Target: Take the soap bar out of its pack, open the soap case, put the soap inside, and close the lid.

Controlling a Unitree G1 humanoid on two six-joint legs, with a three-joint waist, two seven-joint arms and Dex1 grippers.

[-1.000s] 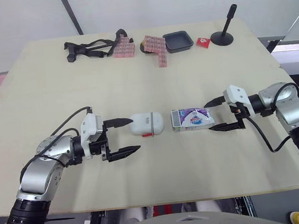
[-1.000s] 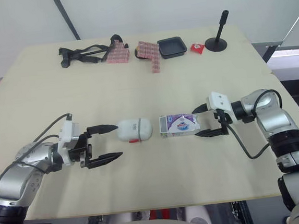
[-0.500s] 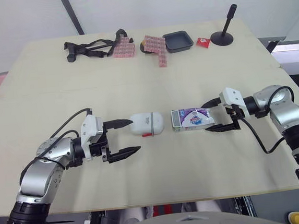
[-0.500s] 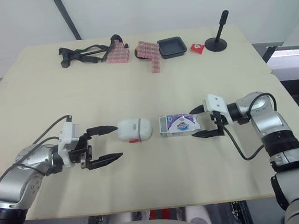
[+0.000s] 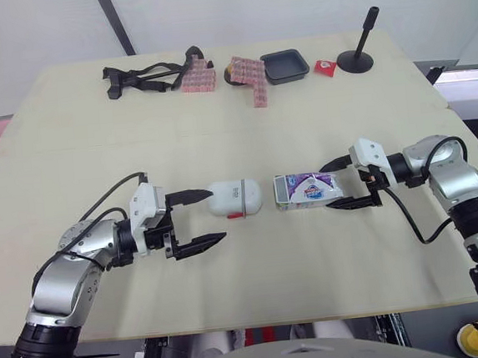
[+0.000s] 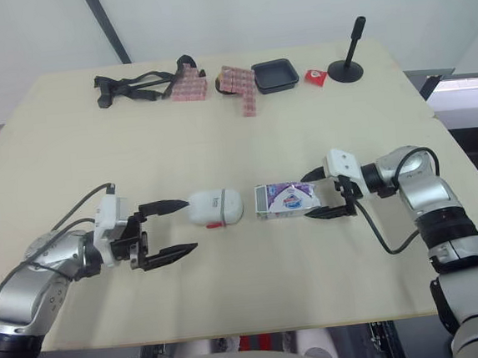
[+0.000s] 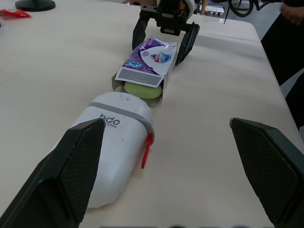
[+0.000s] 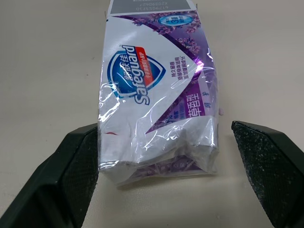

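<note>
Step one in hand: getting the soap bar (image 7: 144, 90) out, with just its pale green end peeking from the open left mouth of the purple-and-white Safeguard pack (image 5: 307, 189), flat at the middle of the surface (image 5: 244, 137). Just left of that mouth, the white soap case (image 5: 234, 197), lid shut, red latch on its near side. Straddling the pack's crumpled right end, the right end effector (image 5: 327, 189), fingers spread wide, one far and one near, not visibly pressing the wrapper. Left of the case, the left end effector (image 5: 217, 215), likewise spread and empty, far fingertip close by the case's left end. Next, probably: closing on the pack's right end and working the bar out leftward, taking care not to shove the case away.
</note>
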